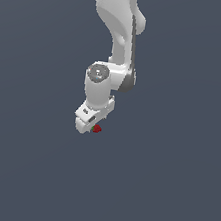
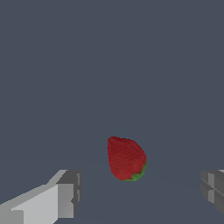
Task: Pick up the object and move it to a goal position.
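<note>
**Gripper spread wide around a small red berry**

The white arm comes down from the top centre of the exterior view and bends toward the middle of the frame. Its gripper sits just below centre, and the strawberry-like object peeks out at its lower edge, on the exterior view's right side of the hand. Everything around is plain dark grey-blue floor.

From the wrist view the object lies between the two fingers, dark red with a green bit at one end. The jaws stand wide apart, with clear gaps on both sides of the berry; they hold nothing.
</note>
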Controlling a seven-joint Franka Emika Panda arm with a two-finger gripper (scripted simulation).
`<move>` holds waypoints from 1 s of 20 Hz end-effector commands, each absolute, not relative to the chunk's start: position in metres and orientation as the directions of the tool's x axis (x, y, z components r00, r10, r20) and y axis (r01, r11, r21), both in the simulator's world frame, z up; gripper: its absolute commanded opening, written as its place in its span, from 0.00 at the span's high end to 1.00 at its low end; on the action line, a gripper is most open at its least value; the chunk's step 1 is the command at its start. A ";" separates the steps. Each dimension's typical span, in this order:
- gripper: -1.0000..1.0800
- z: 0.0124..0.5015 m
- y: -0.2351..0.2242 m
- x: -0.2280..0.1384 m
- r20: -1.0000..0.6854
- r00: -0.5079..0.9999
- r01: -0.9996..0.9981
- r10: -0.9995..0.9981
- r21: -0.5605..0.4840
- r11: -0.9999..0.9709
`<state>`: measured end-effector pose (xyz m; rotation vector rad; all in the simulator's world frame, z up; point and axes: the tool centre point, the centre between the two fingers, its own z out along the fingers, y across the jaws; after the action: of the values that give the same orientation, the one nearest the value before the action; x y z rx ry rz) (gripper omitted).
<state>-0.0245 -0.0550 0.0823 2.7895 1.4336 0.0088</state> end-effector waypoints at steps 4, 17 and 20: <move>0.04 0.075 -0.058 -0.029 0.000 0.534 0.845 0.845 0.002 -0.534; 0.04 0.057 -0.059 -0.031 0.000 0.523 0.852 0.852 0.000 -0.523; 0.04 0.041 -0.059 -0.032 0.000 0.522 0.853 0.853 0.000 -0.522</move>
<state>-0.0312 -0.0592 0.0491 2.7407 1.5345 0.0009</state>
